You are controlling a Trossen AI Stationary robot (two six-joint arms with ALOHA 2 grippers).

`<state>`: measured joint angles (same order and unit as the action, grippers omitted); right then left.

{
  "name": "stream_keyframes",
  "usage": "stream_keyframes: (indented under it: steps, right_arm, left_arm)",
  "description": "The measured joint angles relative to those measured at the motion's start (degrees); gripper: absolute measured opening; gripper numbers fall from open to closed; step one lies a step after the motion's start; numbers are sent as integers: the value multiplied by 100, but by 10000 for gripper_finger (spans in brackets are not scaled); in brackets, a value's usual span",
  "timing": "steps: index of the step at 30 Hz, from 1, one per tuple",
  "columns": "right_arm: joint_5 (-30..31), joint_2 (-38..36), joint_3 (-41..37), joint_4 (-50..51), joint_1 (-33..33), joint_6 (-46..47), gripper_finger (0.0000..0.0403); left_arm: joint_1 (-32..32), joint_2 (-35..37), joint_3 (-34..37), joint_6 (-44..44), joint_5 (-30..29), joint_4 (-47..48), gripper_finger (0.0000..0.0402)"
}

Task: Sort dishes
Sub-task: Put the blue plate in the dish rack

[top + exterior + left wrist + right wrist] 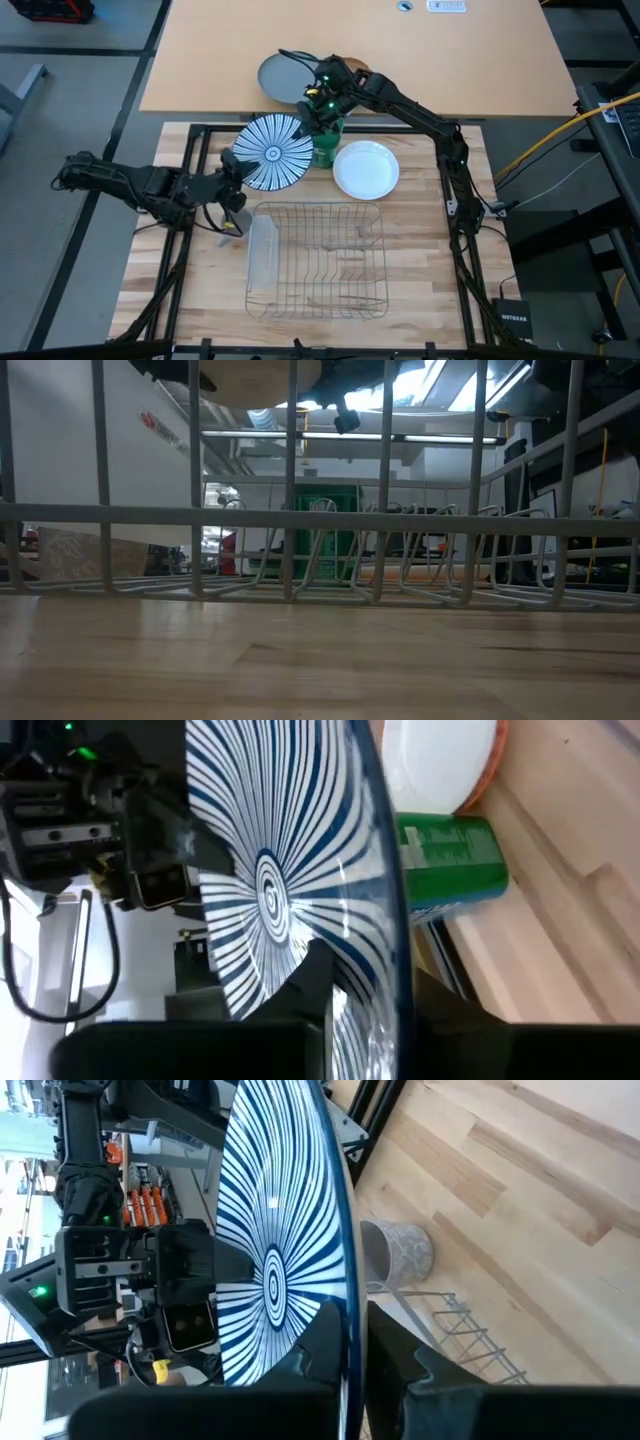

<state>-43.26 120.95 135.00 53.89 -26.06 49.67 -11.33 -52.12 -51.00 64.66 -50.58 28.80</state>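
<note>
The blue-and-white striped plate (pixel 272 151) is held in the air, face up and about level, above the table's far left part. My left gripper (pixel 238 166) is shut on its left rim. My right gripper (pixel 311 120) is shut on its far right rim. In the low view the plate's underside (pixel 258 380) shows high above the rack. The plain white plate (pixel 366 169) lies on the table to the right. In the left wrist view it rests on the orange-red plate, of which only the rim (pixel 492 778) shows. My left gripper pinches the striped plate's rim (pixel 388 982) between its two fingers, one above the plate and one below. The fingers come level from the table's left side. The plate is lifted clear. My right gripper pinches the opposite rim (pixel 349 1312) the same way, one finger above and one below. It comes level from the far right.
A green can (pixel 326 150) stands between the striped plate and the white plate. A wire dish rack (pixel 318 259) fills the near middle, with a grey patterned holder (pixel 397 1250) at its left end. A plain grey plate (pixel 280 77) lies on the far tabletop.
</note>
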Motion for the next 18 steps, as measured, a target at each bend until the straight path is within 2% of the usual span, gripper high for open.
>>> stream_keyframes:
  steps: [10, 13, 18]
  right_arm:
    - [330, 0, -2, 41, 31, -244, 105]
    - [470, 0, -2, 29, 31, -309, 115]
    - [629, 0, -2, 15, 26, -1059, 116]
  left_arm:
    - [-179, -7, -4, -420, -98, -13, 30]
    - [-238, -13, -4, -601, -260, -11, 27]
    - [-372, 38, -4, -1184, -551, 15, 15]
